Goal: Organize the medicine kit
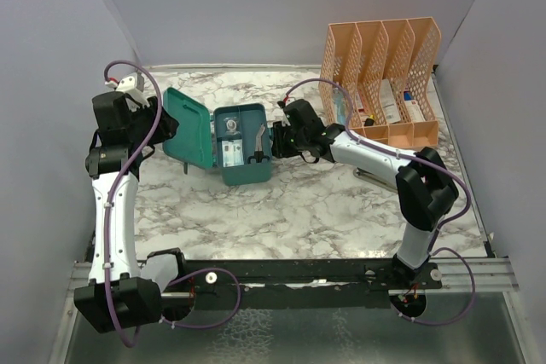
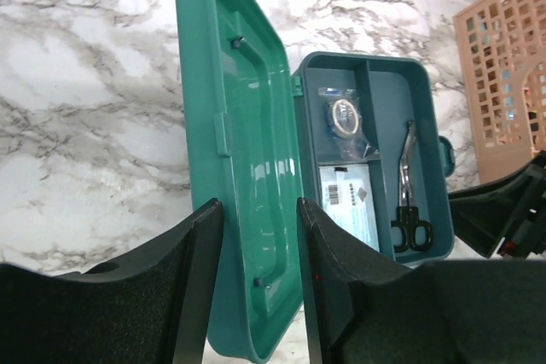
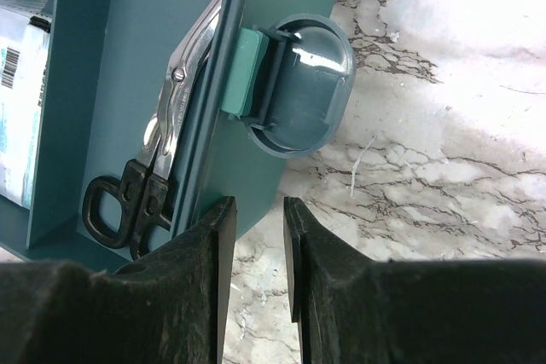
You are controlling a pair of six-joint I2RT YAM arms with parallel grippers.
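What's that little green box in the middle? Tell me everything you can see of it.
The medicine kit is a small teal box of glossy plastic with rounded corners, lying open on the marble table. Its hinged lid stands up on the left, its edge between the left gripper's parted jaws. A divided tray holds scissors, a bagged roll and a white packet. A round latch sits on the right wall, beside the right gripper; contact there is unclear.
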